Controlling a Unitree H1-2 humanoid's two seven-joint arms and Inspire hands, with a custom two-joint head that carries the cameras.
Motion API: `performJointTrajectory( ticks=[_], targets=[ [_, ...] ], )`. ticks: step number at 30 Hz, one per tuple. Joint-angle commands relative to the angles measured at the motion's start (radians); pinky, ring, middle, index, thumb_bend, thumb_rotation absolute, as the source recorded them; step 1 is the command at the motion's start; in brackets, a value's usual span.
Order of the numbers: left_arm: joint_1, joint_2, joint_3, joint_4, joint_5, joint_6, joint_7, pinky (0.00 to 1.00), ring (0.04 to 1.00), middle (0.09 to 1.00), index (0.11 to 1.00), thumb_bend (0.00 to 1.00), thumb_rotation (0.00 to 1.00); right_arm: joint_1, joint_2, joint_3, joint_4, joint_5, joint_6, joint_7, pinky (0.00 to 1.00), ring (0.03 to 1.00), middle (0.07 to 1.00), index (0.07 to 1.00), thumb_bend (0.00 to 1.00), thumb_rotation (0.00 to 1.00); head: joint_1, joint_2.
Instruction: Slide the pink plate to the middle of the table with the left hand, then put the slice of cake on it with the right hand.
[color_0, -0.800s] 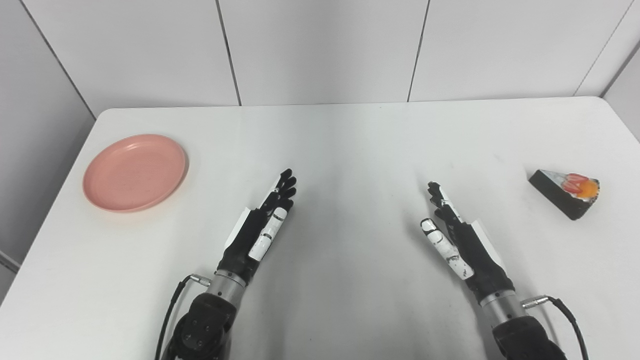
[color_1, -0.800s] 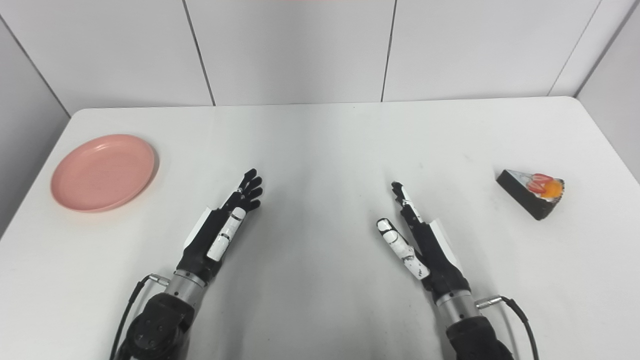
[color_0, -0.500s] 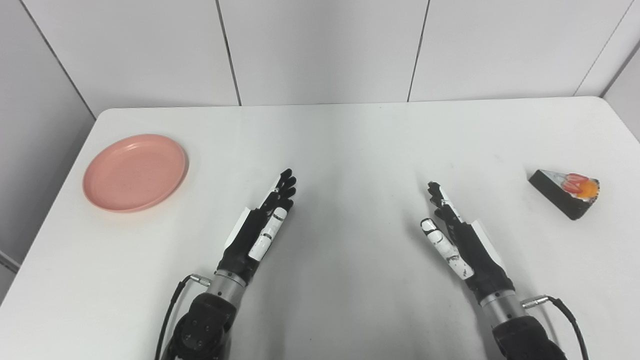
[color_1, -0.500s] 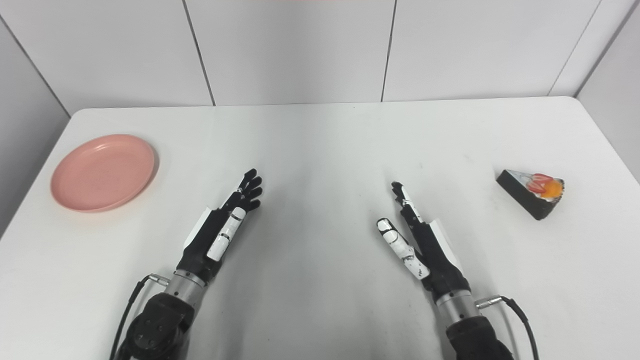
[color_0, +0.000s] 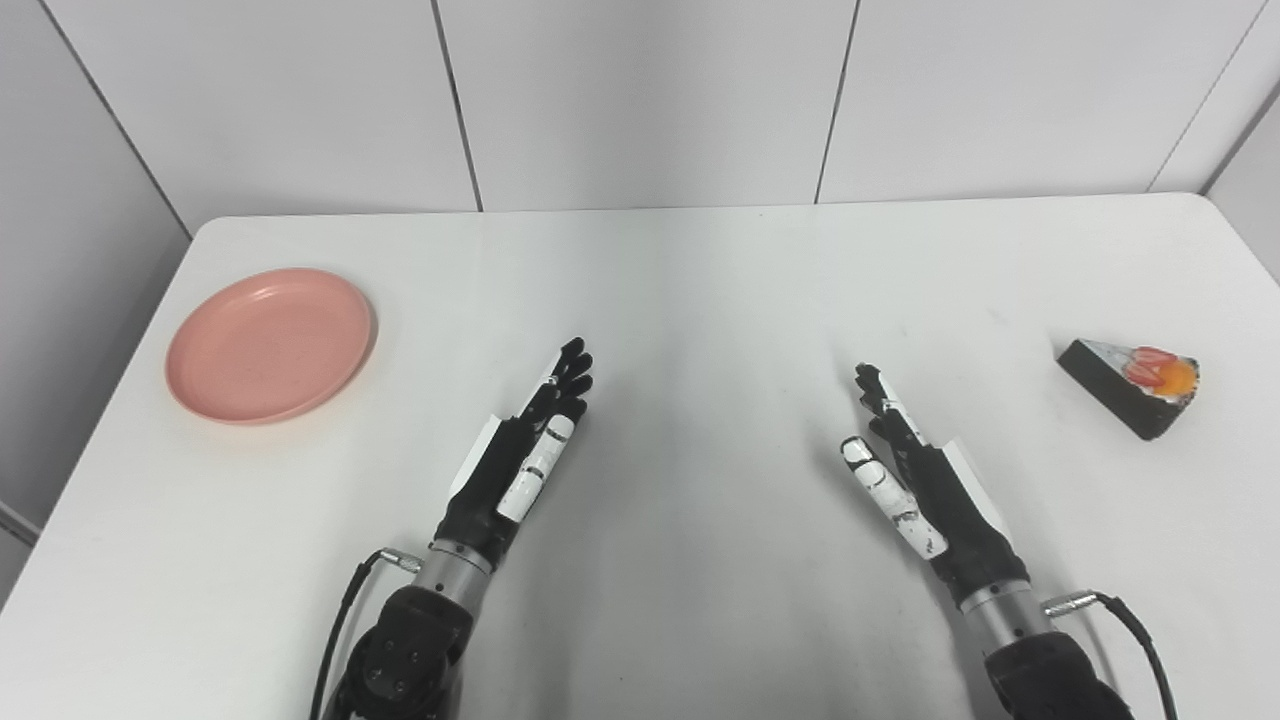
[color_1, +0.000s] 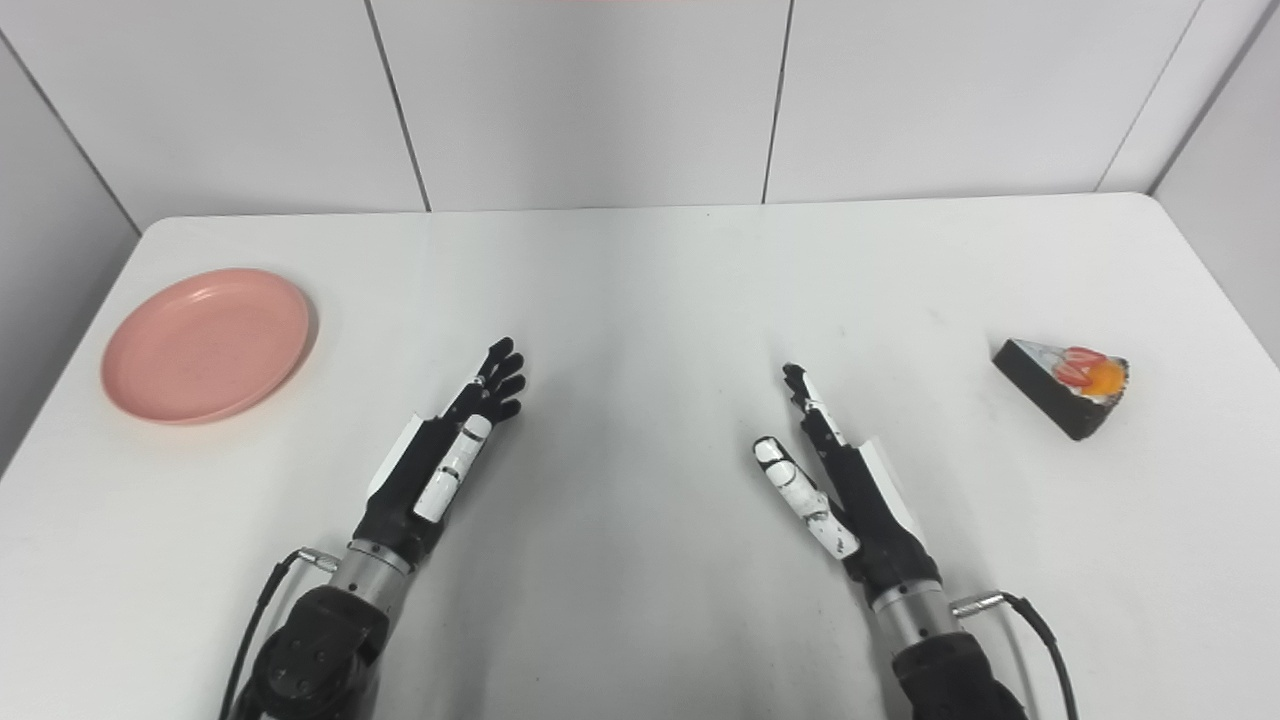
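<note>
Both the left hand (color_0: 520, 450) and right hand (color_0: 915, 470) hold nothing, fingers extended. The pink plate (color_0: 270, 343) lies at the table's (color_0: 700, 280) far-left corner; the cake slice (color_0: 1132, 383) lies far right. Risk: a misdirected push could slide the plate off the nearby left edge.

1. Bare white table (color_0: 700, 290) lies between the left hand (color_0: 520, 450) and the pink plate (color_0: 270, 343) at the far left; nothing stands on that stretch.
2. Bare surface also separates the right hand (color_0: 915, 470) from the slice of cake (color_0: 1130, 385) near the right edge.
3. The table's middle, between both hands, holds no object.
4. Wall panels (color_0: 640, 100) close off the far edge.
</note>
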Motion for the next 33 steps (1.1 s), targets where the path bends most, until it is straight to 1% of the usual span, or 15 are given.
performJointTrajectory(
  ticks=[1,7,11,14,16,19,20,23,24,25,26,27,28,29,33],
  targets=[
    [0.026,-0.005,-0.005,0.025,0.003,-0.010,0.004,0.93,0.961,0.980,0.969,0.46,1.00,-0.007,-0.004,-0.002,-0.017,0.000,-0.020,0.001,0.96,0.976,0.987,0.990,0.44,1.00,0.002,-0.002],
    [0.026,-0.006,-0.007,0.033,0.005,-0.018,0.004,0.93,0.958,0.978,0.969,0.46,1.00,-0.005,-0.003,-0.003,-0.011,-0.002,-0.024,-0.003,0.96,0.970,0.985,0.989,0.43,1.00,0.015,-0.014],
    [0.023,-0.012,-0.011,0.055,0.005,-0.038,0.004,0.93,0.955,0.977,0.970,0.47,1.00,-0.003,-0.008,-0.007,0.007,0.003,-0.041,-0.005,0.96,0.969,0.982,0.987,0.42,1.00,0.064,-0.041],
    [0.023,-0.024,-0.018,0.074,0.014,-0.053,0.011,0.93,0.949,0.974,0.969,0.47,1.00,0.002,-0.015,-0.014,0.014,0.013,-0.038,-0.001,0.97,0.972,0.982,0.987,0.43,1.00,0.132,-0.076],
    [0.024,-0.034,-0.022,0.085,0.021,-0.053,0.016,0.93,0.951,0.975,0.969,0.47,1.00,0.004,-0.021,-0.018,0.024,0.017,-0.050,-0.001,0.97,0.972,0.983,0.985,0.42,1.00,0.153,-0.089],
    [0.019,-0.054,-0.027,0.118,0.044,-0.067,0.032,0.94,0.958,0.977,0.965,0.45,1.00,0.003,-0.035,-0.027,0.061,0.029,-0.092,-0.001,0.97,0.972,0.983,0.984,0.42,1.00,0.225,-0.135],
    [0.018,-0.058,-0.029,0.127,0.049,-0.075,0.036,0.94,0.960,0.977,0.964,0.45,1.00,0.004,-0.038,-0.030,0.073,0.034,-0.109,-0.002,0.96,0.970,0.981,0.980,0.44,1.00,0.231,-0.139],
    [0.018,-0.070,-0.039,0.148,0.080,-0.095,0.048,0.93,0.959,0.974,0.966,0.45,1.00,0.008,-0.049,-0.038,0.110,0.051,-0.164,-0.002,0.96,0.968,0.979,0.977,0.45,1.00,0.307,-0.187],
    [0.020,-0.073,-0.042,0.153,0.094,-0.103,0.053,0.93,0.959,0.974,0.967,0.45,1.00,0.010,-0.053,-0.041,0.120,0.061,-0.179,0.001,0.96,0.970,0.980,0.977,0.46,1.00,0.314,-0.191],
    [0.020,-0.078,-0.044,0.162,0.104,-0.115,0.058,0.93,0.957,0.972,0.967,0.45,1.00,0.011,-0.056,-0.044,0.131,0.072,-0.193,0.004,0.97,0.972,0.981,0.978,0.46,1.00,0.353,-0.211],
    [0.020,-0.082,-0.046,0.169,0.114,-0.123,0.064,0.92,0.955,0.969,0.966,0.46,1.00,0.012,-0.057,-0.047,0.138,0.082,-0.203,0.007,0.97,0.975,0.983,0.979,0.46,1.00,0.353,-0.211],
    [0.018,-0.087,-0.049,0.179,0.123,-0.130,0.070,0.92,0.953,0.967,0.966,0.46,1.00,0.012,-0.059,-0.050,0.149,0.089,-0.216,0.008,0.98,0.980,0.986,0.981,0.46,1.00,0.387,-0.229],
    [0.016,-0.090,-0.050,0.187,0.129,-0.135,0.074,0.92,0.952,0.966,0.966,0.47,1.00,0.011,-0.060,-0.052,0.157,0.092,-0.225,0.009,0.98,0.982,0.988,0.982,0.45,1.00,0.392,-0.233],
    [0.012,-0.094,-0.052,0.200,0.135,-0.143,0.077,0.92,0.953,0.967,0.968,0.47,1.00,0.010,-0.060,-0.055,0.165,0.096,-0.225,0.010,0.98,0.985,0.990,0.983,0.46,1.00,0.417,-0.252],
    [0.001,-0.104,-0.056,0.234,0.152,-0.154,0.088,0.94,0.962,0.970,0.974,0.48,1.00,0.005,-0.054,-0.062,0.179,0.093,-0.215,0.007,1.00,0.994,0.996,0.987,0.47,1.00,0.433,-0.276]
  ],
)
